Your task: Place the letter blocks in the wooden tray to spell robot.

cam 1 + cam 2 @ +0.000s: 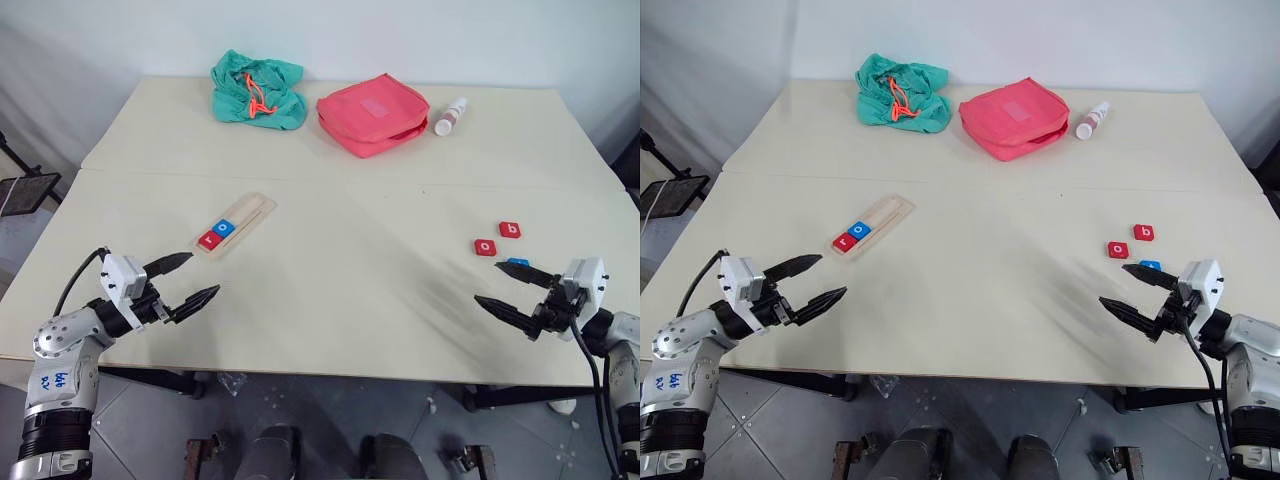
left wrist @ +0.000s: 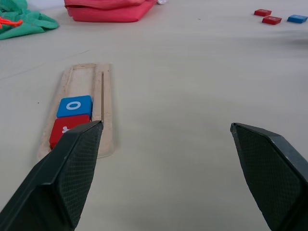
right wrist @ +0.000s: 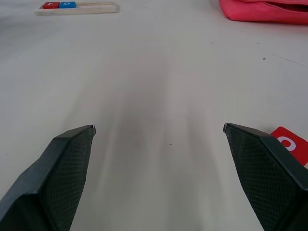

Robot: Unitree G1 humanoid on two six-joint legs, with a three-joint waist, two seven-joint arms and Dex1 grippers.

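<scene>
From the head views: long pale wooden tray (image 1: 236, 224) lying askew toward the left half of the cream table (image 1: 330, 290), holding a red square block marked r (image 1: 212, 239) at its near end and a blue square block marked o (image 1: 226, 228) touching it, the rest of the groove bare. Toward the table's right edge, loose: red block marked o (image 1: 485, 246), red block marked b (image 1: 510, 229) just beyond it, and a blue block (image 1: 517, 263) partly hidden behind the right gripper (image 1: 515, 290), letter unreadable. Left gripper (image 1: 187, 280) hovering near the front edge, just short of the tray, black fingers spread wide, nothing between them; right gripper likewise spread and empty. Along the far edge: crumpled green cloth bag with orange cord (image 1: 257, 93), large red zipped pouch (image 1: 372, 113), small white bottle (image 1: 451, 116), all well apart from the work. From the left wrist view: tray (image 2: 107, 110) seen lengthwise, the two seated blocks snug at the near end. From the right wrist view: red o block (image 3: 290, 145) just beside one finger (image 3: 269, 168). Likely trouble: taking the nearer o instead of b as third letter, the two red blocks sitting close; nudging a neighbour while closing on one; bumping the light tray and shifting the seated pair while inserting.
</scene>
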